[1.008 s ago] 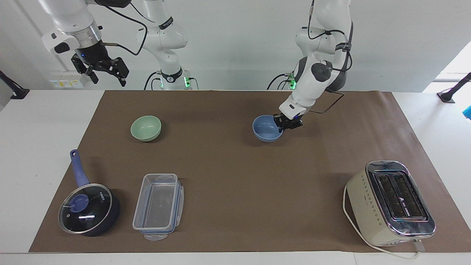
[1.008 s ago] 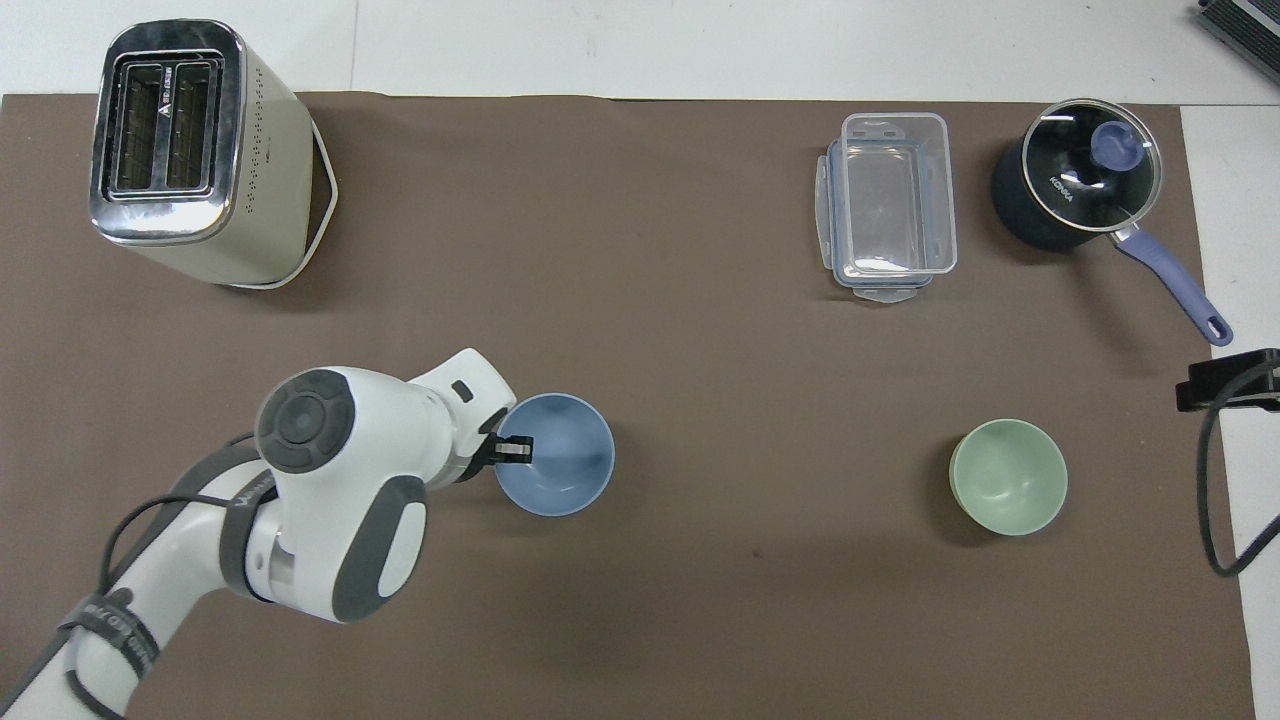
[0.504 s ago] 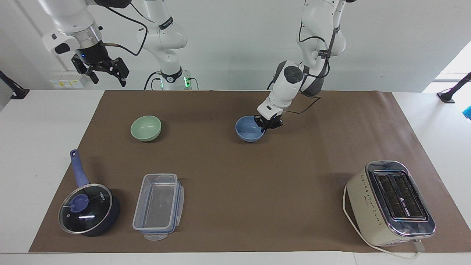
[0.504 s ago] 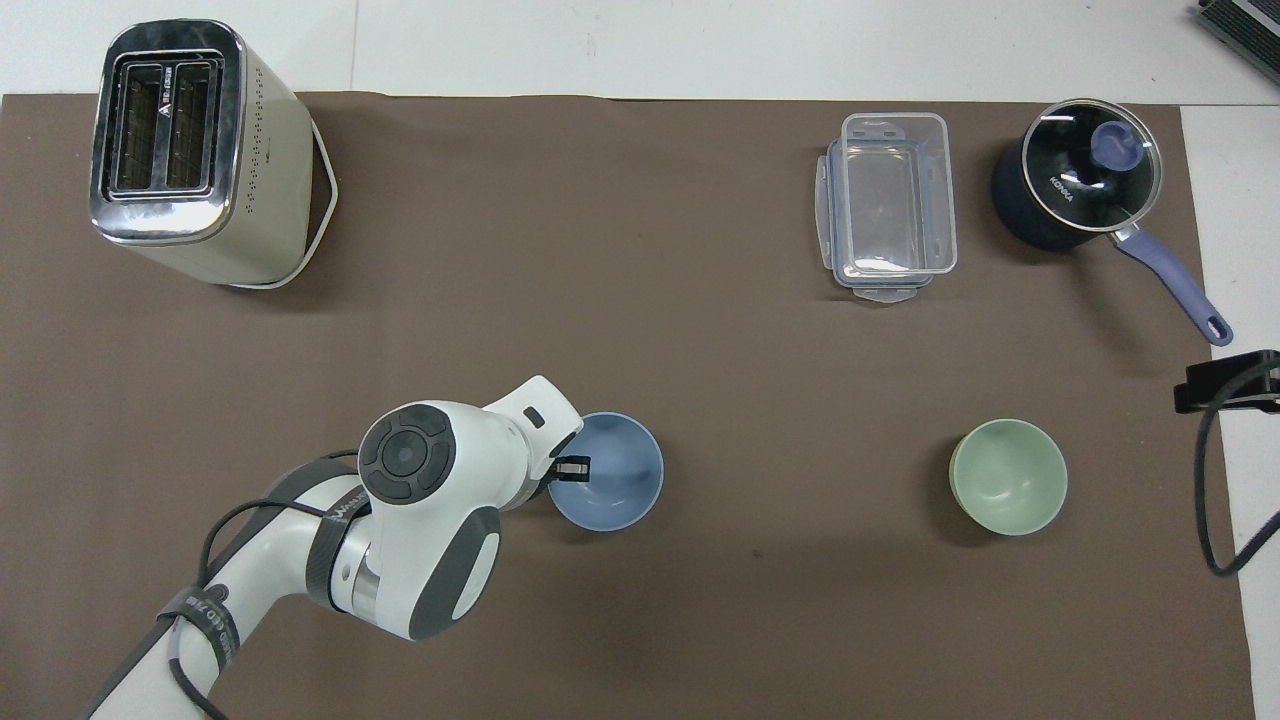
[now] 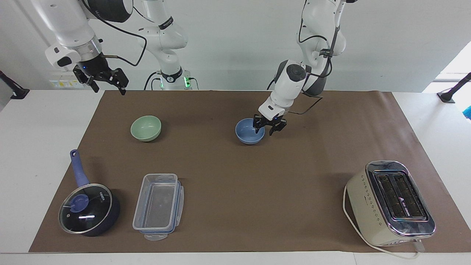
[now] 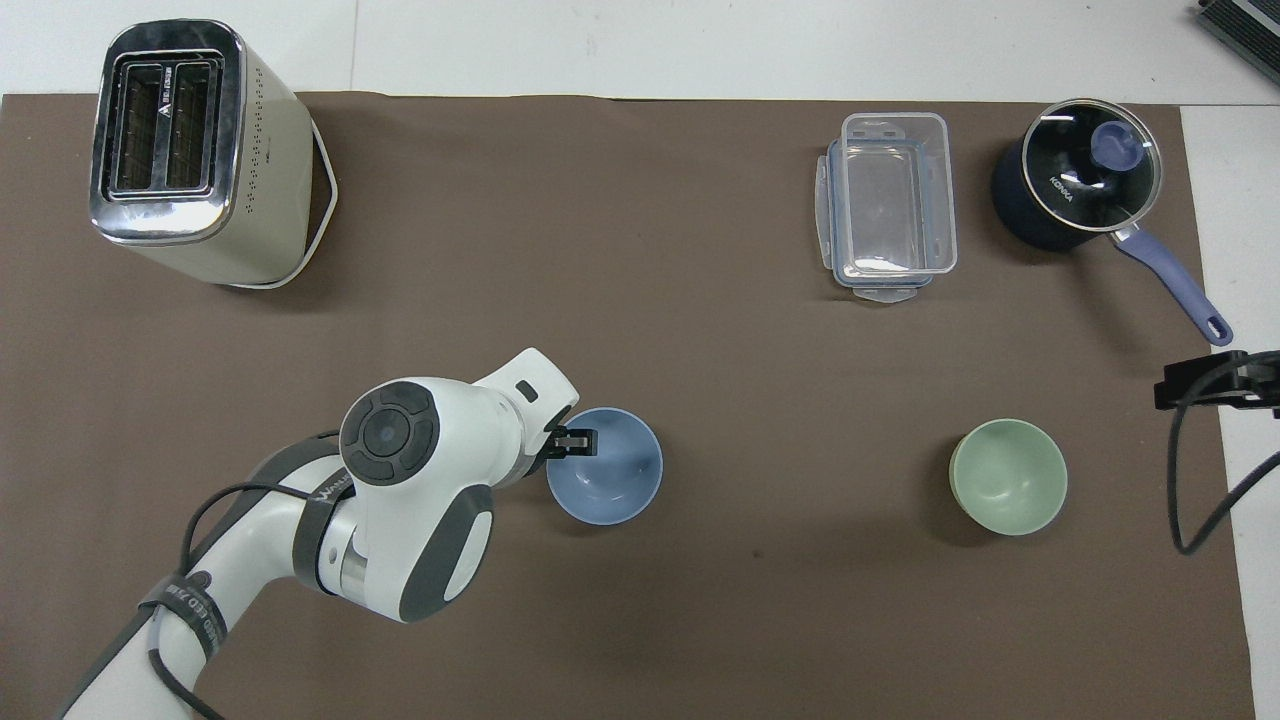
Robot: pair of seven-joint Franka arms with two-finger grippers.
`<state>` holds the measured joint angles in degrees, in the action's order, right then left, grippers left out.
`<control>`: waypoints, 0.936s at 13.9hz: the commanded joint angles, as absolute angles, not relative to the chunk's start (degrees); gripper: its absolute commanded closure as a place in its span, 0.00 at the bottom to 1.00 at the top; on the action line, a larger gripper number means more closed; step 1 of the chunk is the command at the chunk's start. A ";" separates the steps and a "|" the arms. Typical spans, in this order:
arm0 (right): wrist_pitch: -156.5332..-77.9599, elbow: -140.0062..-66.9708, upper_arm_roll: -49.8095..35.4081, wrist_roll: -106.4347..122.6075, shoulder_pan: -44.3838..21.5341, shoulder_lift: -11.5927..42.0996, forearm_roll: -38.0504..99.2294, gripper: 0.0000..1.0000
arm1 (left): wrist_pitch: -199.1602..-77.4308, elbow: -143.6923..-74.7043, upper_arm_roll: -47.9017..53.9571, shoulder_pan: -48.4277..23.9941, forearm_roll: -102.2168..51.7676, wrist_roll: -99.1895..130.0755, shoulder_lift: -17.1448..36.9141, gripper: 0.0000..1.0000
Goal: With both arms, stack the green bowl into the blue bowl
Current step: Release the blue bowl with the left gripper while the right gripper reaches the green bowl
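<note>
**A:** Take the facing view from its left edge for me. What do you see first?

**B:** You see the right end effector point(image 5: 106, 81) raised over the tabletop's point(image 5: 44, 121) bare white strip, at the edge of the brown mat point(image 5: 235, 191), fingers spread and holding nothing. Under it, toward the right arm's end, the green bowl point(image 5: 146, 128) sits upright on the mat. Farther from the robots you have the lidded saucepan point(image 5: 89, 209) and, beside it, the clear container point(image 5: 159, 206).

**A:** And the middle?

**B:** You find the blue bowl point(image 5: 250, 131) resting on the mat, well apart from the green bowl. The left end effector point(image 5: 269, 129) is right at its rim on the left arm's side, fingers parted with the rim between them and no grip on it.

**A:** What closes the row?

**B:** Your toaster point(image 5: 390, 203), at the left arm's end, farther from the robots than the bowls.
</note>
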<state>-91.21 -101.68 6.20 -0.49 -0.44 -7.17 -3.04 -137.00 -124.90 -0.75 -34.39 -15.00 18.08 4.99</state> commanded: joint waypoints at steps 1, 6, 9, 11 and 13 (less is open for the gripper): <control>-95.18 -106.95 5.89 1.40 0.79 -8.70 -3.25 0.00 | -128.36 -120.25 -1.05 -29.99 -9.44 16.71 1.86 0.00; -101.58 -113.98 5.89 4.21 2.81 -8.88 -3.25 0.00 | -109.99 -106.12 -1.05 -19.97 -6.50 7.05 -0.79 0.00; -108.08 -121.52 5.98 7.02 4.12 -10.28 -3.25 0.00 | -104.34 -97.94 -1.05 -15.40 -4.50 1.42 -0.09 0.00; -114.84 -126.62 5.98 8.78 5.27 -9.67 -3.25 0.00 | -101.62 -94.76 -1.05 -13.28 -1.77 0.62 -0.18 0.00; -122.05 -132.34 5.98 10.37 6.59 -9.41 -3.16 0.00 | -98.01 -91.77 -1.14 -11.17 -1.49 -2.36 0.00 0.00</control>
